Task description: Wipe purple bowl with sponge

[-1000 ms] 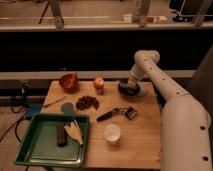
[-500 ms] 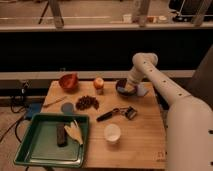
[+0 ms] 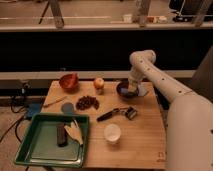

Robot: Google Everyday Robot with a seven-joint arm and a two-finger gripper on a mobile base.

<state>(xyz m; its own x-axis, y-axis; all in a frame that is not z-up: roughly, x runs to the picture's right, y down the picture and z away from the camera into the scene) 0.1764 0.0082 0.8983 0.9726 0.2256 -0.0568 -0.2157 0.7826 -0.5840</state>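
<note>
**A:** Item one, purple bowl (image 3: 126,90): where is it logged, and why there?

**B:** It is logged toward the far right of the tabletop (image 3: 142,145), near the orange fruit (image 3: 99,83). It is set upright and is judged to be placed on the arm's side so that its dark inside can be reached from above.

**A:** Item two, end effector (image 3: 131,88)?

**B:** It is recorded at the bowl, well above the tabletop. Whether it is released or clenched cannot be told. Whether there is a sponge at the bowl cannot be made out either.

**A:** Item three, arm pose?

**B:** The arm (image 3: 160,82) is bent over from the right, with the wrist turned downward. The orange-red bowl (image 3: 69,81), white cup (image 3: 112,132) and green tray (image 3: 42,147) are listed well apart from it.
</note>
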